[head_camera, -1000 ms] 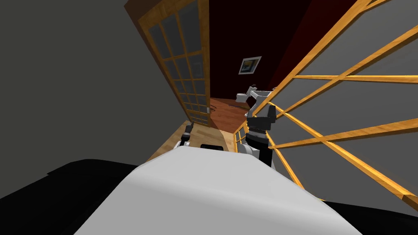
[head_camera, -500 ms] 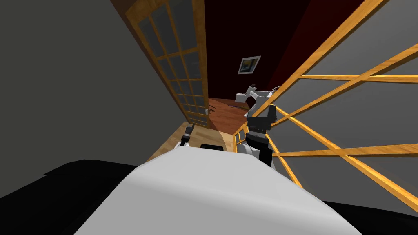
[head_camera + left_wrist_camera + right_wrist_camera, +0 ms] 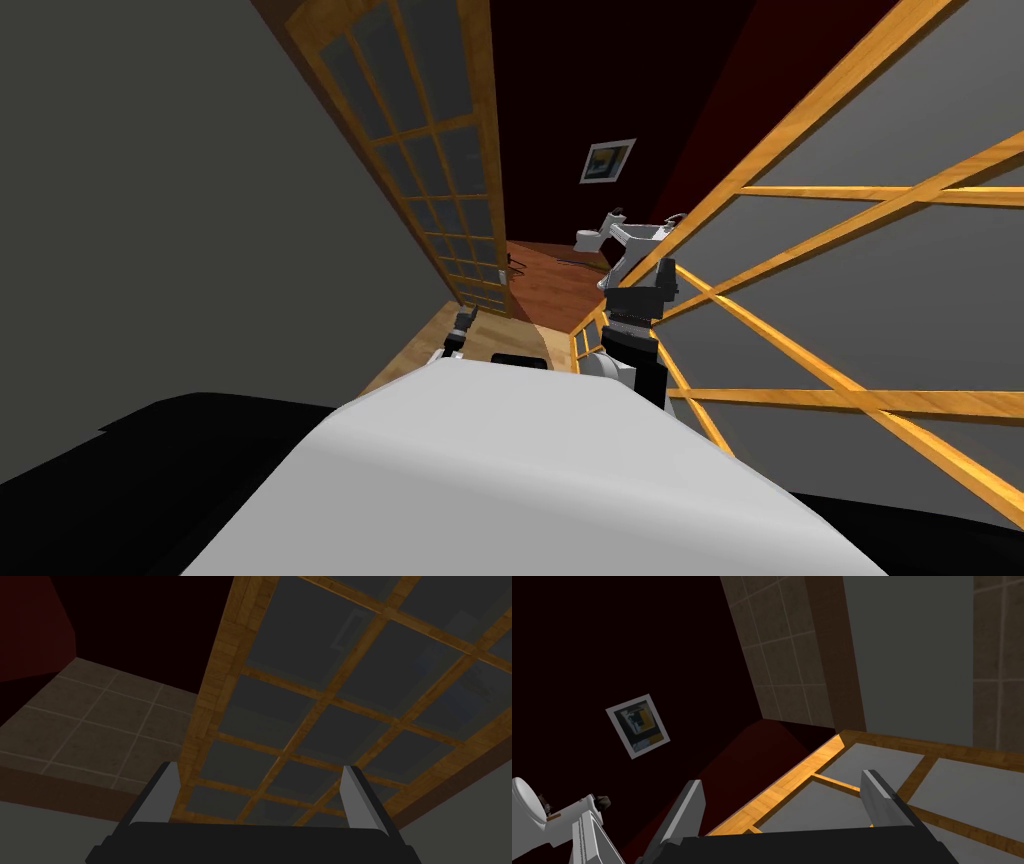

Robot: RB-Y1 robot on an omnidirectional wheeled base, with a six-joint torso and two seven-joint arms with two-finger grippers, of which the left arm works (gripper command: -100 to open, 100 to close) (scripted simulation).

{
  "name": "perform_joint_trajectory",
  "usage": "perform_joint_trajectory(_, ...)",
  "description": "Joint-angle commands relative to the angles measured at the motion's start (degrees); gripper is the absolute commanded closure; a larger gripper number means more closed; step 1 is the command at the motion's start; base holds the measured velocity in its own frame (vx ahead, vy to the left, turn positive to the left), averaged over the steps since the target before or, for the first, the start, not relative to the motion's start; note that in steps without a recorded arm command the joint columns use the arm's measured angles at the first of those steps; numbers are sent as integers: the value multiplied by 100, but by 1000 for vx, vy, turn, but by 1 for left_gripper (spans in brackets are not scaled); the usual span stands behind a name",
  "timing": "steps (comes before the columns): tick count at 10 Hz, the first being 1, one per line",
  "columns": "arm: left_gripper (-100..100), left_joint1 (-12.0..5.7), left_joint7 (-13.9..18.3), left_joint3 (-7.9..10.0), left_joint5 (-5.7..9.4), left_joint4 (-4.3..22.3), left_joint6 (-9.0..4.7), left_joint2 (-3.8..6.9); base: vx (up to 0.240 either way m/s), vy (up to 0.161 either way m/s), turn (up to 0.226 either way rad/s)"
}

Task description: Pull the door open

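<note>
On our right, the door [image 3: 850,290] w/ wood bars looks a bit larger vs. a sec ago, & the gap to the other glass door [image 3: 440,170] looks wider, only since we moved closer; no pull shows. Our right gripper [image 3: 782,778] sits by its edge, fingers spread, holding nothing; our left gripper [image 3: 260,767] hangs low, fingers spread too.

No readable text, no labels, brands or numbers, framed picture [image 3: 607,161] shows no lettering
</note>
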Motion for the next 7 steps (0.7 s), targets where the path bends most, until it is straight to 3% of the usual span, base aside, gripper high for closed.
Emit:
perform_joint_trajectory(1, -100, -42, -140, 0, -37, 165, -64, 28, 101, -30, -18)
perform_joint_trajectory(7, -100, -212, -611, 7, -165, 806, -303, 127, 108, -26, -18)
